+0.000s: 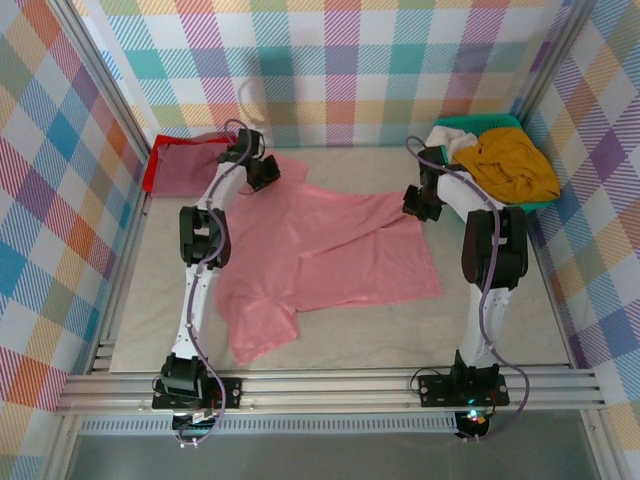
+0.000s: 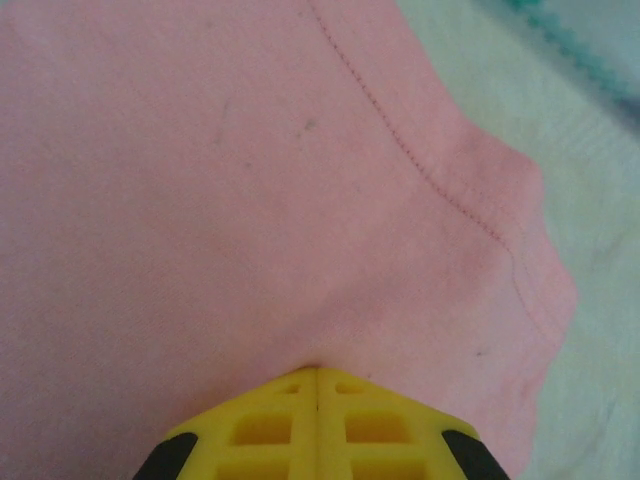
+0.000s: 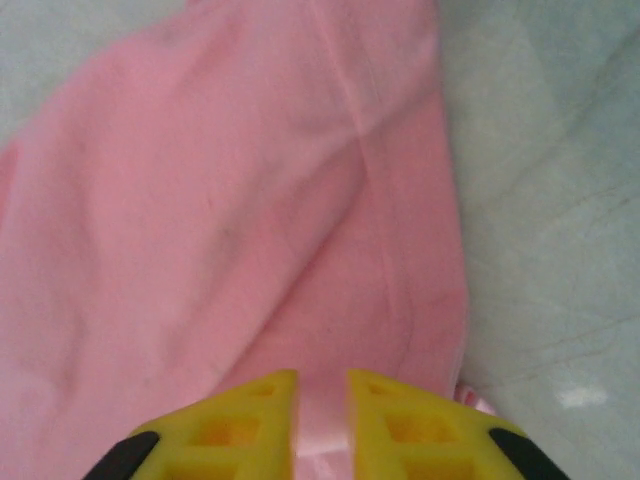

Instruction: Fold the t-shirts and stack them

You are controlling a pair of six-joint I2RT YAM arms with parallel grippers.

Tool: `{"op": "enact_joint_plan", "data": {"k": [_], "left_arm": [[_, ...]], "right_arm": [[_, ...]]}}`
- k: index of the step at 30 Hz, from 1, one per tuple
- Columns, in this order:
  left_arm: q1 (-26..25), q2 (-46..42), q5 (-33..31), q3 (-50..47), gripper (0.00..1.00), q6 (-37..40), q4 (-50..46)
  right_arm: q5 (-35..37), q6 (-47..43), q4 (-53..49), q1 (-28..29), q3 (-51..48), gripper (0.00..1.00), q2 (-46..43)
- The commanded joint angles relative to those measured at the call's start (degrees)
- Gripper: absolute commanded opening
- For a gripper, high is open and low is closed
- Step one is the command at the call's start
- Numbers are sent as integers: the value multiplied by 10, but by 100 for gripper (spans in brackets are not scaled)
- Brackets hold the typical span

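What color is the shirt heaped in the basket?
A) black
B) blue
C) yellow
C: a yellow shirt lies bunched up in the basket at the far right corner of the table.

Pastel plaid walls (image 1: 340,60) enclose a pale marbled table (image 1: 500,320); even light.
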Motion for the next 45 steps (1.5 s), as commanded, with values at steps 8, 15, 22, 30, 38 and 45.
{"op": "enact_joint_plan", "data": {"k": [8,15,22,30,38,45], "left_arm": [[31,37,28,76,0,-68,34],[9,-105,-3,37,7,20,-32],[-46,-361,-112,-352,7,42,70],[-76,-323,-174,-432,0,33,57],[-75,-184,-170,-272,0,7,-12],[-85,-122,-148,-207,0,-21,-20]], "right_arm": [[7,-15,-8,4,22,30,-50],[28,-27,-35,32,67,28,-36],[44,-32,-15,56,68,0,-10],[60,-31,-35,56,128,0,72],[73,-20,-72,54,226,0,172],[71,9,-102,29,283,0,231]]}}
